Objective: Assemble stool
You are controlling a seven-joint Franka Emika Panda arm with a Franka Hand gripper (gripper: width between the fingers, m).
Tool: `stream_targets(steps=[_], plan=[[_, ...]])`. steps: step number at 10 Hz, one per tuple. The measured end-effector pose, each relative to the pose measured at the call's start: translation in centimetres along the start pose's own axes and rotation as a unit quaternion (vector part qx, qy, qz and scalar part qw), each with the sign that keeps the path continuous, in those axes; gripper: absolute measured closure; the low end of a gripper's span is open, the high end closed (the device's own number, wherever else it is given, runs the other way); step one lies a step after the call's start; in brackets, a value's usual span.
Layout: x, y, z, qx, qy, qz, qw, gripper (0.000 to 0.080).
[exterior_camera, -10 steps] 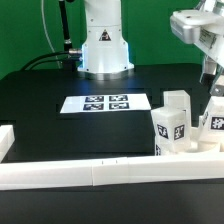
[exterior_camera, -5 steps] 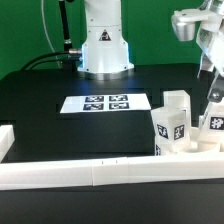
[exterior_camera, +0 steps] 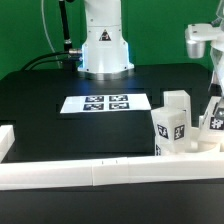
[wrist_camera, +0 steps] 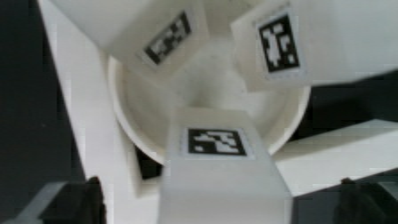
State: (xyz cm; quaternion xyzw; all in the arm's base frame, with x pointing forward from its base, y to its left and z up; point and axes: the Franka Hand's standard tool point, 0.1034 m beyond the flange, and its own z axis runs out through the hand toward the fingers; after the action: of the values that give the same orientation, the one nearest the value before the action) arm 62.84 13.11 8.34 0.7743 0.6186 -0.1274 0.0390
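The stool's round seat (wrist_camera: 205,100) and leg blocks (exterior_camera: 171,124) crowd the desk's (exterior_camera: 60,85) corner against the border rails (exterior_camera: 100,172), bracing them. The end effector (exterior_camera: 213,100) hovers above; its spread is perhaps open, unclear.

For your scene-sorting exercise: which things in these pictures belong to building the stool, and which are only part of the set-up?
Belongs to the job:
- round seat
- leg blocks, tagged, standing at the exterior view's right
- gripper, over those parts, fingers hard to make out

Just set-up:
- marker board, flat on the table
- white border rail along the near edge
- black table
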Motion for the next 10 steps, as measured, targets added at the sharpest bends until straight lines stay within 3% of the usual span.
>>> stream_targets(steps=[3, 5, 6, 10], plan=[[-0.26, -0.26, 0.93, -0.004, -0.004, 0.006, 1.0, 0.015], [-0.32, -0.25, 0.98, -0.003, -0.004, 0.01, 1.0, 0.0413], [-0.26, -0.29, 1.0, -0.002, -0.003, 0.069, 0.998, 0.0463], [-0.47, -0.18, 1.22, -0.003, 0.005, 0.235, 0.972, 0.0463]])
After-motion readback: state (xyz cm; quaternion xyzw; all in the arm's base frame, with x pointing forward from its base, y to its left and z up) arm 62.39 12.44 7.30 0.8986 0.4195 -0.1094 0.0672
